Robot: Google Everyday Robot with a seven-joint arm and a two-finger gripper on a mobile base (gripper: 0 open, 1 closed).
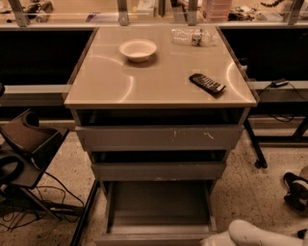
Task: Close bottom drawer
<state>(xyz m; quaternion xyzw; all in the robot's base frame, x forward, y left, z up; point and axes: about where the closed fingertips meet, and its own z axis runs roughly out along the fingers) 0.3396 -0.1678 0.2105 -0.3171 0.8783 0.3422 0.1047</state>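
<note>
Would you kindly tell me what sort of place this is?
Probably a lab or office workspace: a three-drawer cabinet with its bottom drawer open, loose cables on the speckled floor, cluttered benches behind. The robot's arm sits at bottom right beside that drawer.

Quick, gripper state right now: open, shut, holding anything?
Gripper: cannot be told; the arm's white body sits at the bottom right edge, beside the front right corner of the pulled-out narrow grey bottom drawer.

White bowl (138,49), black remote (207,83), plastic bottle (191,36)
</note>
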